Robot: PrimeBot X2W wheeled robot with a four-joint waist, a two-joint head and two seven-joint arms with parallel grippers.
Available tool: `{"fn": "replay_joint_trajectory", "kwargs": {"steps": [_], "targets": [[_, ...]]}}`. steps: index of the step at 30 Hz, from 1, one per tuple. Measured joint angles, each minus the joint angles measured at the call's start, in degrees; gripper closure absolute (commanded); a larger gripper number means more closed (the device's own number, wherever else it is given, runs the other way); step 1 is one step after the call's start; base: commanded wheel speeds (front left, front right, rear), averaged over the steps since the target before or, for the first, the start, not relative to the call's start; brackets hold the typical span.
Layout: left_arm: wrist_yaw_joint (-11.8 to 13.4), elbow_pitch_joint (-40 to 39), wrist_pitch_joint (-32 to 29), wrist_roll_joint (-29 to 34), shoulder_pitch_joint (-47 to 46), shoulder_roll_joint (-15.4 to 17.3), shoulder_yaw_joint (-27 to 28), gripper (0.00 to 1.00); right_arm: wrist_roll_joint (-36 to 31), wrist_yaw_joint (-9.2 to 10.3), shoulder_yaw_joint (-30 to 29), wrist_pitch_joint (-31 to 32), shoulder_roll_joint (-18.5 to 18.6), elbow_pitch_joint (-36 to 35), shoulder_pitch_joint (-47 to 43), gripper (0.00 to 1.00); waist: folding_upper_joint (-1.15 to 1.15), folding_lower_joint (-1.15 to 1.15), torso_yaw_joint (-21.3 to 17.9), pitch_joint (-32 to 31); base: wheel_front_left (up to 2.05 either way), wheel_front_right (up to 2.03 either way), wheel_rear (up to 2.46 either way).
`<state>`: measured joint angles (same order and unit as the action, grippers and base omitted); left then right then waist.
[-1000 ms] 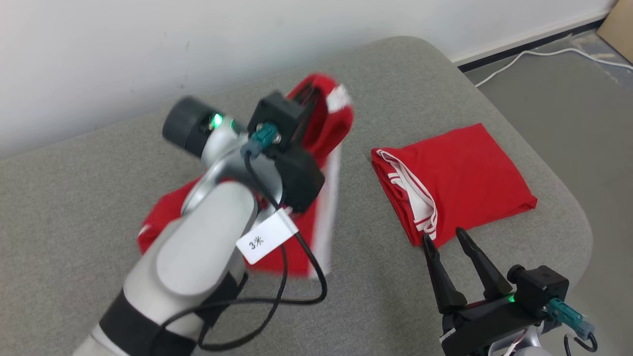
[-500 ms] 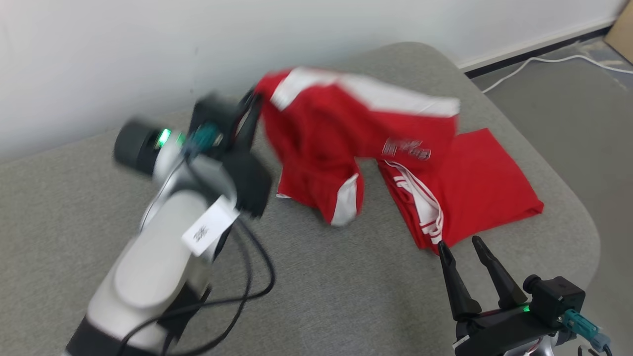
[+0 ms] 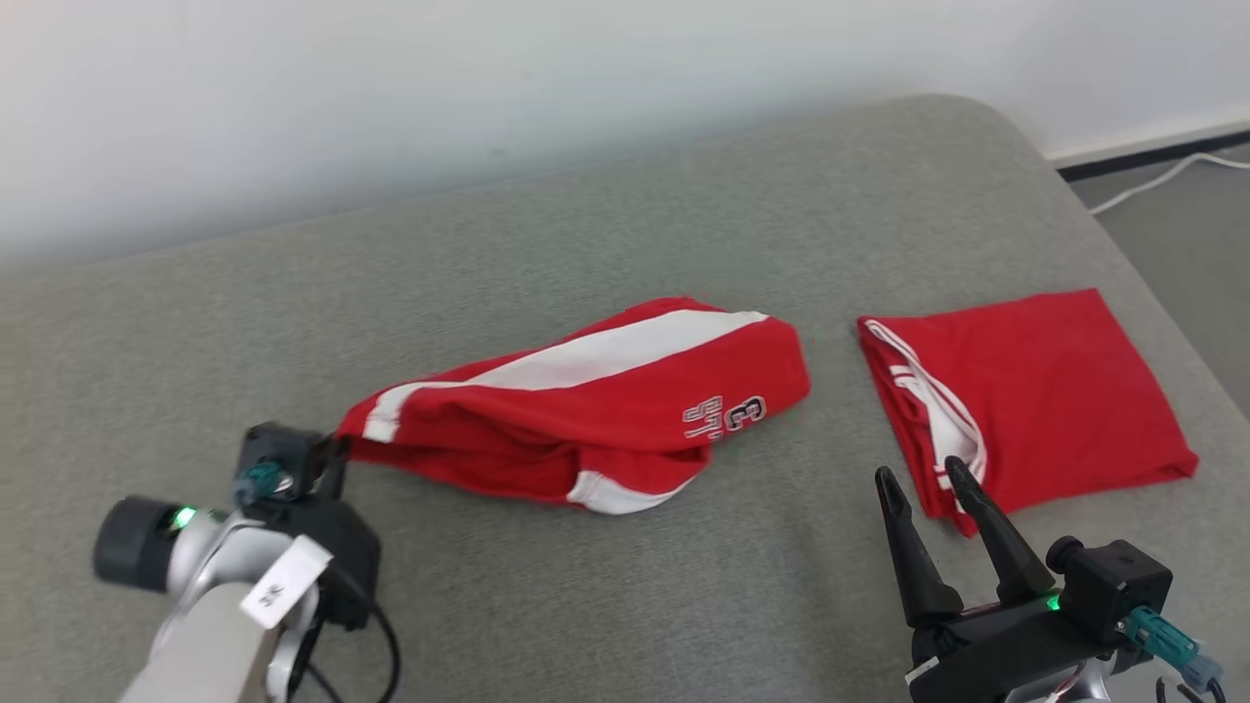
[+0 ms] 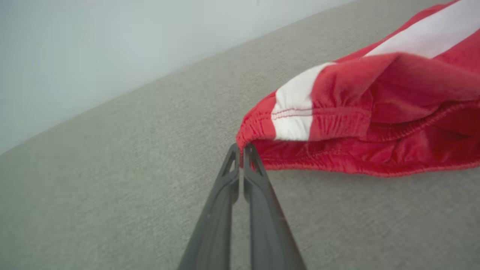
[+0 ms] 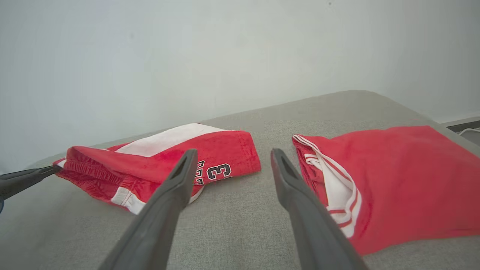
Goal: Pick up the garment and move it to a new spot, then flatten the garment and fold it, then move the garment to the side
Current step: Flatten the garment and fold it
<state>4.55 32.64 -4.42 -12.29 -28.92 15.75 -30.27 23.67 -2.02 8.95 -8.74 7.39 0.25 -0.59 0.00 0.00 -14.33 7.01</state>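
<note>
My left gripper (image 4: 242, 147) is pinched tight on the waistband corner of the red shorts (image 3: 605, 410). They lie crumpled near the middle of the grey surface (image 3: 605, 605). To their right, a little apart, lies a folded red shirt (image 3: 1045, 391). My right gripper (image 3: 918, 471) is spread and empty, tips by the shirt's near corner.

Seemingly a bare test room: a grey upholstered pad (image 3: 625, 225) against a plain white wall (image 3: 391, 98), grey floor (image 3: 1211, 254) beside.
</note>
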Motion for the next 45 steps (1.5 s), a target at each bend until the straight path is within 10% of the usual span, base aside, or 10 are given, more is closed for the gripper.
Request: {"fn": "replay_joint_trajectory", "kwargs": {"steps": [6, 8, 9, 23, 34, 45], "targets": [[0.51, 2.89, 1.02, -2.25, 3.46, 2.4, 3.33, 1.0, -0.08, -0.01, 0.93, 0.57, 0.0, 0.03, 0.08, 0.0, 0.0, 0.0, 3.51, -0.75, 0.0, 0.0, 0.0], [0.83, 3.05, 1.16, -2.88, 4.46, 2.77, 3.91, 0.56, -0.09, -0.08, 1.35, 0.74, -0.01, 0.04, 0.11, 0.0, 0.0, 0.0, 3.93, -1.2, 0.0, 0.0, 0.0], [0.96, 3.26, 1.4, -3.0, 4.85, 2.77, 4.1, 0.0, -0.09, -0.09, 1.47, 0.75, -0.01, 0.03, 0.12, 0.0, 0.0, 0.0, 4.05, -1.38, 0.0, 0.0, 0.0], [1.56, 3.41, 4.54, -7.99, 9.38, 2.57, 10.22, 0.0, -0.1, 0.01, 1.2, 1.25, 0.03, -0.02, 0.07, 0.0, 0.01, 0.0, 3.72, -1.9, 0.0, 0.0, 0.0], [2.08, -10.22, 18.6, -10.66, 15.04, -1.79, 15.26, 0.0, 0.04, 1.09, -1.92, 0.56, 0.77, 0.94, -0.05, 0.0, 0.01, 0.0, 5.87, -3.03, 0.0, 0.0, 0.0], [2.49, -21.16, 18.66, -6.54, 23.93, -4.86, 10.84, 0.0, 1.51, 2.57, -4.63, -0.73, 0.65, 3.39, -1.51, 0.0, 0.0, 0.0, 9.65, -6.8, 0.0, 0.0, 0.0]]}}
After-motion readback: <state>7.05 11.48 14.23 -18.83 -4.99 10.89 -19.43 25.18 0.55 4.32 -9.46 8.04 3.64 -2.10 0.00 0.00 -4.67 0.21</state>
